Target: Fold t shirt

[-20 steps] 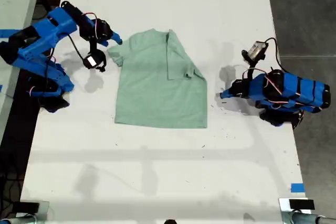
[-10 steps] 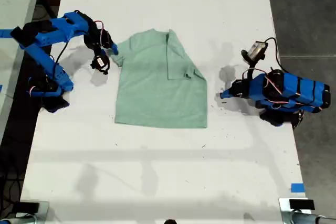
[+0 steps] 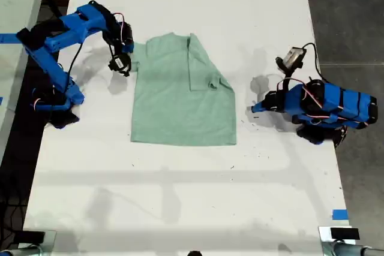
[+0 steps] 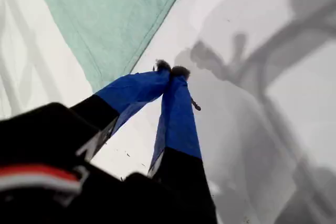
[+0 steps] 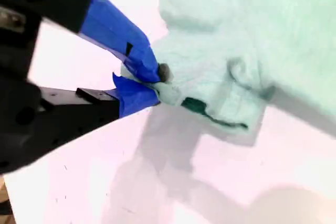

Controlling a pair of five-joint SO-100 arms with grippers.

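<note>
- My second gripper (image 5: 154, 84) was clamped on the t shirt (image 3: 180, 97). Its jaws pinched a bunched edge of the sleeve (image 5: 210, 90), and cloth showed between the tips.
- In the exterior view this gripper sat at the shirt's upper corner on the view's left, with the arm reaching in from that side.
- My first gripper (image 4: 170, 71) was closed on nothing. Its tips met over bare table (image 3: 180, 196), just beside the shirt's side edge on the exterior view's right.
- The shirt lay flat near the table's middle, between the two arms. One sleeve on the exterior view's right was already folded inward over the body.
- Change over the last second: my second gripper moved from bare table beside the sleeve onto the sleeve itself.
- The sleeve on the exterior view's left, spread outward a second ago, still stuck out from the body. That side of the shirt was not yet a straight edge.
- The collar area had shifted slightly. The hem had not moved.
- My first arm had held the same folded pose throughout.
- Judgement: the grasp for the second sleeve fold was made and the fold had begun. The sleeve remained to be carried across the body and released.
- Risk, as a judgement: the pinch held only a small bunch of cloth, so it might slip or drag the whole shirt.
</note>
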